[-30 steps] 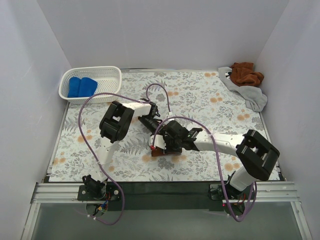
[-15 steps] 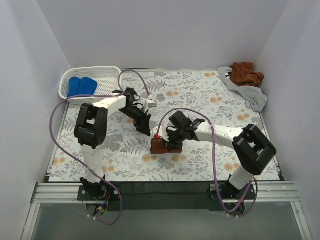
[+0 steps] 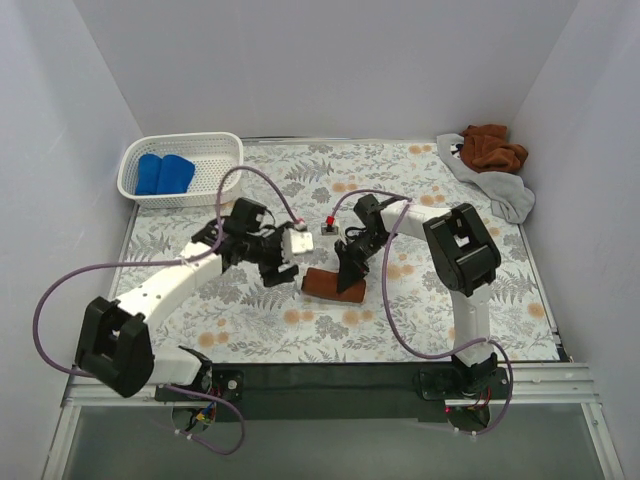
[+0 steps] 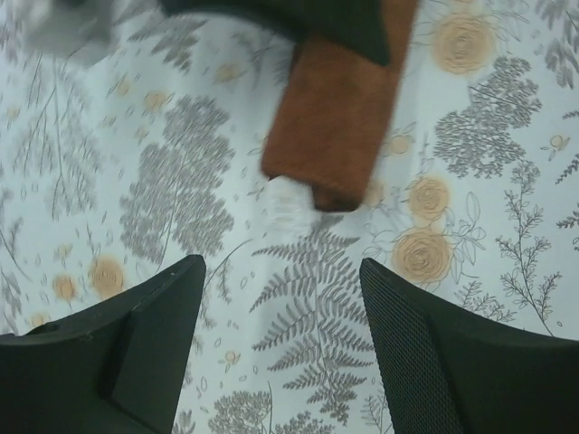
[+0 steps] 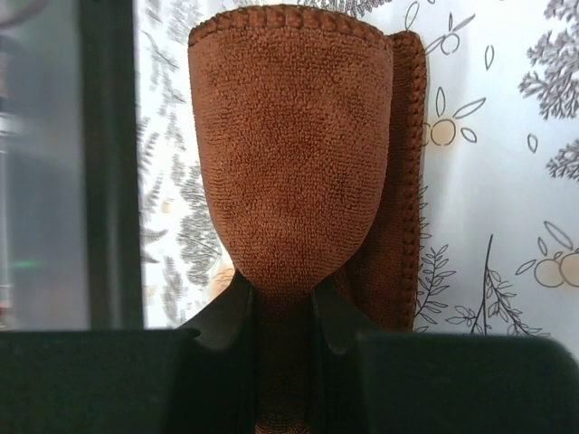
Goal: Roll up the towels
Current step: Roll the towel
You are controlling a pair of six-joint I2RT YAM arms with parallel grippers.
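Note:
A rolled rust-brown towel (image 3: 333,284) lies on the flowered table, a little right of centre. My right gripper (image 3: 350,265) is shut on its end. In the right wrist view the roll (image 5: 289,154) bulges out beyond the two pinching fingers, my right gripper (image 5: 285,312) closed around its narrow part. My left gripper (image 3: 280,268) hovers just left of the roll, open and empty. The left wrist view has the towel (image 4: 335,127) ahead of my left gripper (image 4: 282,271), with a small white tag at its near end. Two blue towels (image 3: 165,172) sit rolled in the basket.
The white perforated basket (image 3: 226,150) stands at the back left. In the back right corner a crumpled rust-brown towel (image 3: 493,148) lies on a grey towel (image 3: 500,190). Purple cables loop over both arms, and white walls enclose the table.
My left gripper has opened, let go of the roll and drawn back to the left. The right arm has swung round, still gripping the towel, which stayed about where it was.

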